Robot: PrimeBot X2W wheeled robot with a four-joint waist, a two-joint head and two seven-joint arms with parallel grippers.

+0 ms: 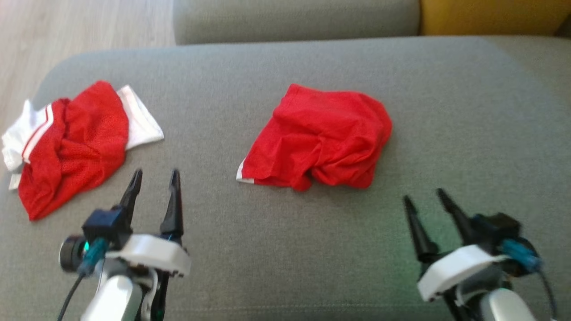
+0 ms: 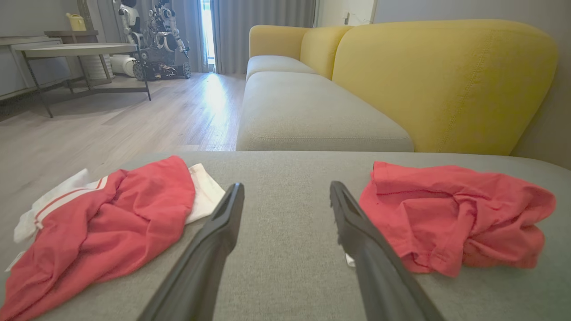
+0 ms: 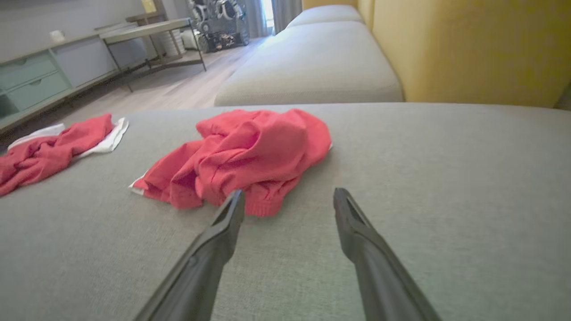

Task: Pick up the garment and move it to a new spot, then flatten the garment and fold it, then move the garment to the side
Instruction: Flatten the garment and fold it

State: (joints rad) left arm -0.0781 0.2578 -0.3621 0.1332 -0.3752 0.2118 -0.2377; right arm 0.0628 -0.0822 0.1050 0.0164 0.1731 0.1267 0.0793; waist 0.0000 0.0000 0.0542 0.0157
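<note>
Left gripper (image 1: 156, 173) and right gripper (image 1: 423, 195) are hovering wide open and empty over a grey sofa cushion (image 1: 276, 249), where crumpled red shorts (image 1: 319, 138) are lying centrally; the soft, light fabric is likely inviting a pinch at the white-trimmed hem.

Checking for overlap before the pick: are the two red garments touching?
No, bare grey cushion lies between the red-and-white garment at left and the crumpled red garment at centre.

Note: centre red garment (image 1: 319, 136) is thin matt cloth. Your seat cushion (image 1: 285, 249) shows coarse grey weave. Floor planks (image 2: 134, 120): glossy wood.
</note>
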